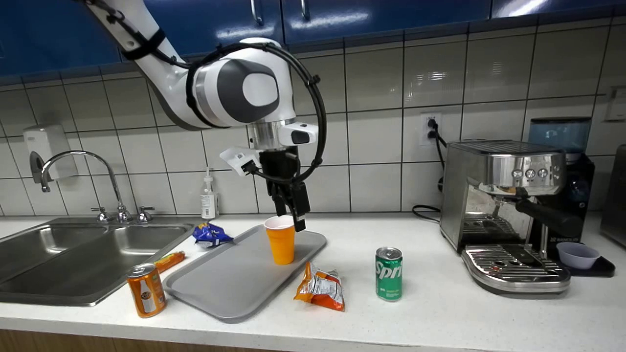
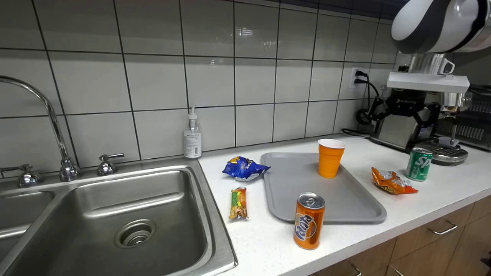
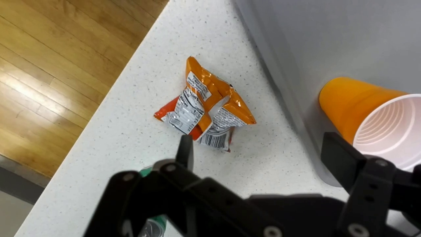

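Our fingers [image 3: 340, 161] stand wide apart in the air above the bench [image 1: 440, 318], grasping nothing; just past their tips in the wrist view lies the orange bag [image 3: 200, 105], on the bench beside the tray [image 1: 230, 274]. Past that bag, farther from the tray, we see the Sprite [image 1: 389, 276]; on the sink [image 2: 217, 232] side, the Fanta [image 2: 308, 226], bar [image 2: 238, 203] and blue bag [image 2: 243, 168]. So far, we judge, only the cup [image 1: 280, 244] is on the tray, upright; those other 5 things sit off it, none gripped yet.
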{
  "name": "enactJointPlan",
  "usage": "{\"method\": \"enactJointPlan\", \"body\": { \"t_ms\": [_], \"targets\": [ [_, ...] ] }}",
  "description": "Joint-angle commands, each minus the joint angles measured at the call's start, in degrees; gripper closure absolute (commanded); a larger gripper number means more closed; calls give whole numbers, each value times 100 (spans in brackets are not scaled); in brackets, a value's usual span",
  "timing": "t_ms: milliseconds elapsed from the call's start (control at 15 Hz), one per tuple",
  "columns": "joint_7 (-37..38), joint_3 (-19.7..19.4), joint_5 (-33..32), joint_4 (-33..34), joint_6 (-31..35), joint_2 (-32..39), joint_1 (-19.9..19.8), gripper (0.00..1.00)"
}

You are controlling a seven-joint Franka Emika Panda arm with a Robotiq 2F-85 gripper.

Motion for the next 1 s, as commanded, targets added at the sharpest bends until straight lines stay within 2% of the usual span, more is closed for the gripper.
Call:
{"method": "enactJointPlan", "body": {
  "t_ms": [0, 533, 933],
  "targets": [
    [67, 52, 150, 73, 229, 207, -120, 0],
    [-89, -98, 213, 104, 468, 595, -204, 0],
    [-244, -171, 543, 241, 551, 988, -254, 0]
  ]
}}
